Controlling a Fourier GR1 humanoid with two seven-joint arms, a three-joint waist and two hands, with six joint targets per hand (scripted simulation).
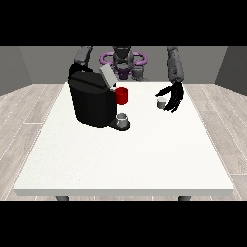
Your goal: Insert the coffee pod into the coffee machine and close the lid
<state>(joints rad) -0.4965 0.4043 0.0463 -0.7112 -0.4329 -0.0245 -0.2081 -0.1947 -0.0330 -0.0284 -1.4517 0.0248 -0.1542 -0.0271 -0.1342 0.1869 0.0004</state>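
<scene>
Just inside the robot hand [173,98] at the view's right, fingers spread and empty, sits the coffee pod [162,102] on the bench [125,159]. Grasp comes next, then carry to the open-lidded coffee machine [91,99].

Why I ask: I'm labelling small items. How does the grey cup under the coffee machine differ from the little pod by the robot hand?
The grey cup is larger and sits on the coffee machine base; the pod is smaller, paler and stands on the white table, beside the robot hand. Both stand upright.
</scene>
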